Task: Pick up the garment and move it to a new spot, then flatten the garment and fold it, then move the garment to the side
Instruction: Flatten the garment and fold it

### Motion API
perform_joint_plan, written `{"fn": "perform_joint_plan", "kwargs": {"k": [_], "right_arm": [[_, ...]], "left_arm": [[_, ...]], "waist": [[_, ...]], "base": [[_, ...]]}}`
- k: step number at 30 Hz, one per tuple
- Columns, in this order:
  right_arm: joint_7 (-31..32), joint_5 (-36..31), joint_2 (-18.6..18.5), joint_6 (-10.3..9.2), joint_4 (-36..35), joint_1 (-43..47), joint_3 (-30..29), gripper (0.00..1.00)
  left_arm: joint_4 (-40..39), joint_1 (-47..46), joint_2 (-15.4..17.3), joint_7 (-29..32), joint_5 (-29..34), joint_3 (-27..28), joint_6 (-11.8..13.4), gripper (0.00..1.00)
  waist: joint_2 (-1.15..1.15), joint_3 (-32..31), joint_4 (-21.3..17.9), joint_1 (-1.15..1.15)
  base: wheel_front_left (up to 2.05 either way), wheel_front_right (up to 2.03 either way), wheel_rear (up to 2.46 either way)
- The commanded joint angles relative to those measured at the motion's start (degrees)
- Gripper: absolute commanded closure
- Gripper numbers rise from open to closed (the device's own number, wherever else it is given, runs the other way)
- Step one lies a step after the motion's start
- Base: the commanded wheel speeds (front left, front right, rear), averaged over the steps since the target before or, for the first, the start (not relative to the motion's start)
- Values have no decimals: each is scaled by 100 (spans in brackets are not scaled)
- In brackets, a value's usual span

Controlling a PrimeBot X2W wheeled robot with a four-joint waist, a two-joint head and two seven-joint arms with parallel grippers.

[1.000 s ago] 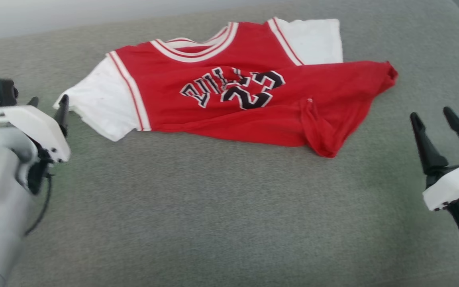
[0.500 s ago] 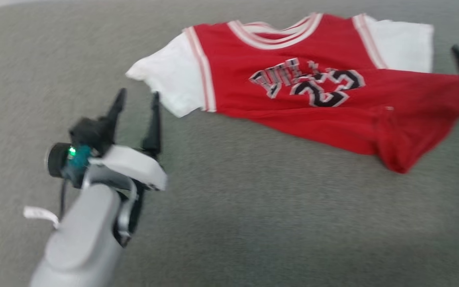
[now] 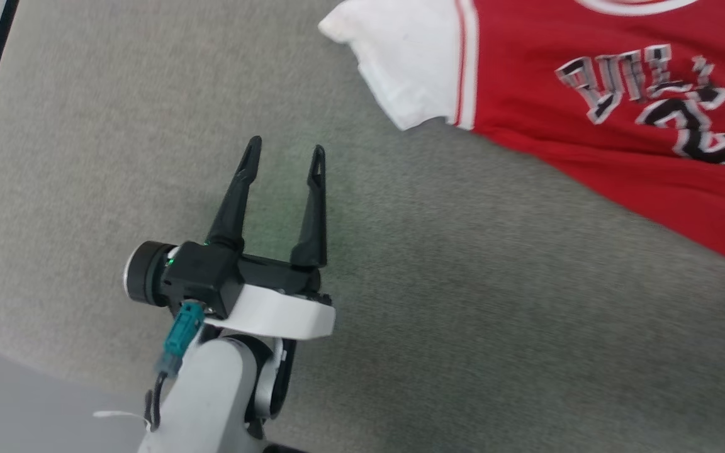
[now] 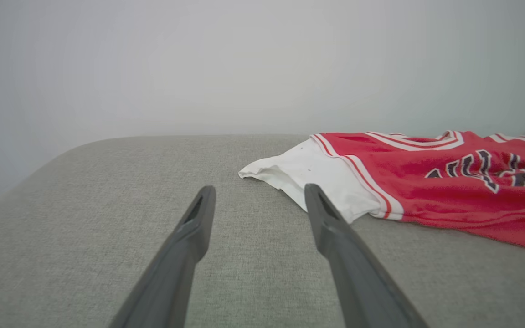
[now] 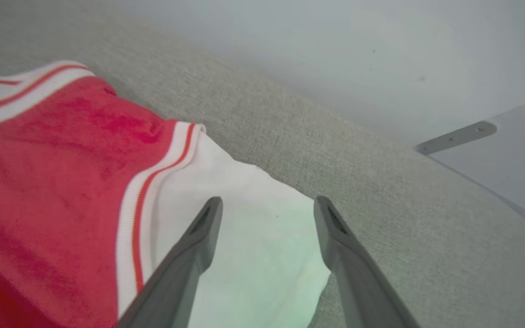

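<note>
Light soft, even, fairly bright; shadows faint. Head view: lettering on the shirt [image 3: 526,132] smeared by motion blur; faint green tint on the grey cushion [image 3: 463,314] by the left gripper [image 3: 285,154]. Both wrist views: finger bases out of focus. The wall [image 4: 244,68] hazy, washed out. Near the right gripper [image 5: 267,202], red cloth blurred, white cloth tinged green.

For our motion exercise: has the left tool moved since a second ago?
Yes. Against the sleeve, the left tool has drawn back down the head view, opening a gap; the camera shifted too.
</note>
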Motion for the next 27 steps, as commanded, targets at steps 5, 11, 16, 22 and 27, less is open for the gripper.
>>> {"fn": "perform_joint_plan", "kwargs": {"k": [5,11,16,22,27], "right_arm": [[729,170,-259,-4,256,-572,502,0],[1514,509,-160,-2,639,-552,988,36],[1656,622,-321,-4,556,-636,1263,100],[1473,627,-390,-17,542,-886,1419,100],[1415,619,-287,-22,510,-1195,1610,100]], "left_arm": [[-341,186,-174,-30,246,59,-186,0],[-791,130,-222,-31,429,189,-288,0],[-996,-84,-150,-30,476,264,-560,0],[-735,-1333,357,433,624,29,-1286,0],[-63,-3241,758,1720,-345,-768,-1545,0]], "waist": [[0,685,561,0],[0,811,535,0],[0,820,440,0],[0,875,358,0],[0,1016,150,0]], "base": [[0,0,0],[0,0,0],[0,0,0],[0,0,0],[0,0,0]]}}
